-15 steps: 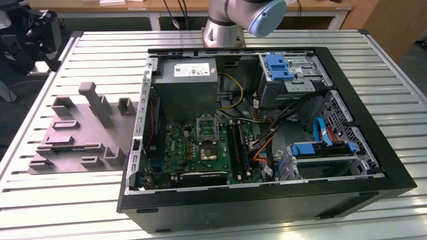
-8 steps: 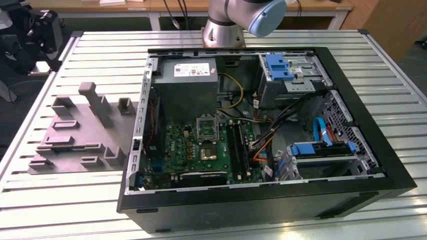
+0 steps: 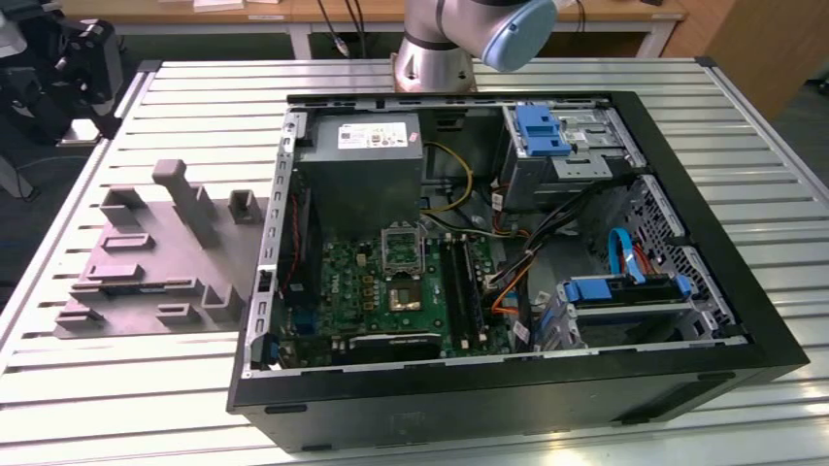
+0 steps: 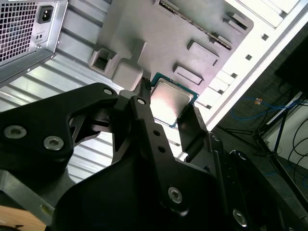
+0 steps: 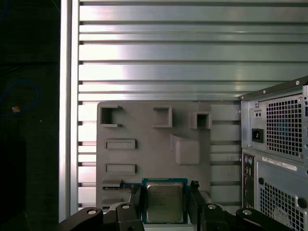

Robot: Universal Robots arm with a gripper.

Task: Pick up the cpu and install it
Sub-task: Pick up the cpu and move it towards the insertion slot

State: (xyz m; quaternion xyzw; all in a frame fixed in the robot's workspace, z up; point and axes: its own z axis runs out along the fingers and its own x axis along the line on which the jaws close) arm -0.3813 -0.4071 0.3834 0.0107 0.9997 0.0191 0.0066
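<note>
Black matte fingers (image 5: 194, 198) pinch the flat, silvery square cpu (image 5: 163, 202) above grey moulded tray (image 5: 144, 125).

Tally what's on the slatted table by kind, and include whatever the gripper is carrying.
cpu: 1, held in the gripper
grey tray: 1
memory stick: 1, in the grey tray
computer case: 1
Total: 4

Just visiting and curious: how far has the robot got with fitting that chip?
Done: the cpu is picked up, clear above the grey tray. In hand: the fingers clamp its two sides. Left: it is not yet on the green board inside the computer case.
</note>
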